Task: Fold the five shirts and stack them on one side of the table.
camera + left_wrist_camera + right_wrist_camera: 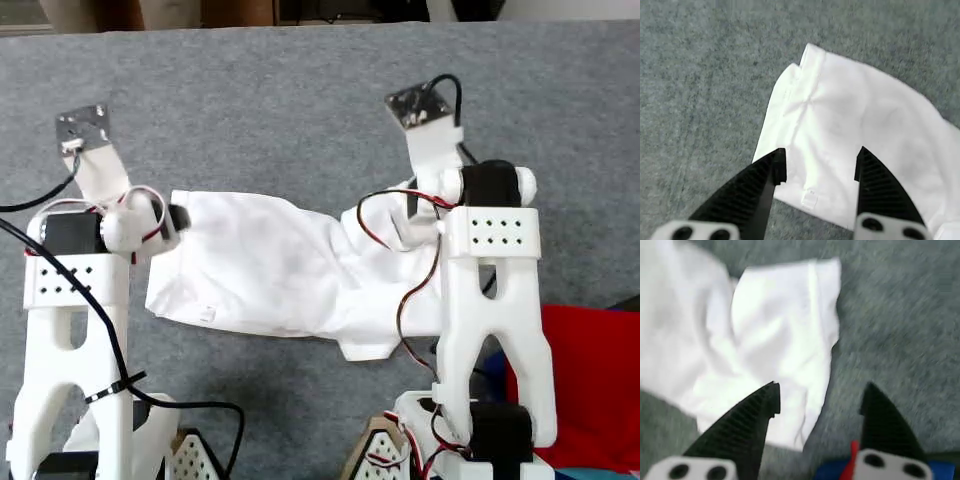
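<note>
High view | one white shirt (270, 270) (rumpled, spread out); one red cloth (590, 370)

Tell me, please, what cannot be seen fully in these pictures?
High view: the right arm hides one end of the white shirt.
High view: the red cloth is cut off by the picture's edge and lies partly behind that arm.
Left wrist view: the shirt's label is too small to read.

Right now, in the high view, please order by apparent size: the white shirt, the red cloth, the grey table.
1. grey table
2. white shirt
3. red cloth, smallest as seen, but the picture's edge cuts it off.
</note>
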You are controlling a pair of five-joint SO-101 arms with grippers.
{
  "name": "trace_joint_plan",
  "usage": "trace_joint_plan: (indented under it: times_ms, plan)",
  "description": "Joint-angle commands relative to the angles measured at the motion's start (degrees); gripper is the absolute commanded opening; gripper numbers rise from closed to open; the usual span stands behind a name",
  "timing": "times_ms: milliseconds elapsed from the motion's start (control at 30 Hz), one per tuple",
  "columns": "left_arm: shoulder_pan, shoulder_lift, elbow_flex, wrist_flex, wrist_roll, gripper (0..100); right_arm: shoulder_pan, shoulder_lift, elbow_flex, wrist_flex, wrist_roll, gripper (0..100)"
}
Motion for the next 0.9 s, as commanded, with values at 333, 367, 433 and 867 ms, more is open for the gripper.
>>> trace_joint_plan:
  times_ms: [333, 367, 433, 867]
  plan:
    - [8.88, 24.57, -11.43, -5.19, 7.91, 20, -2.59, 28.0, -18.15, -1.85, -8.88, 7.7]
    - [8.88, 26.68, -12.84, -5.19, 8.09, 20, -2.68, 30.11, -20.88, -0.53, -8.88, 7.7]
    - [8.88, 30.81, -15.21, -5.19, 8.26, 20, -2.68, 34.15, -26.24, 1.32, -8.88, 7.4]
    - [7.91, 60.35, -35.43, -5.27, 7.91, 2, -2.33, 63.34, -51.65, 4.4, -9.23, 6.7]
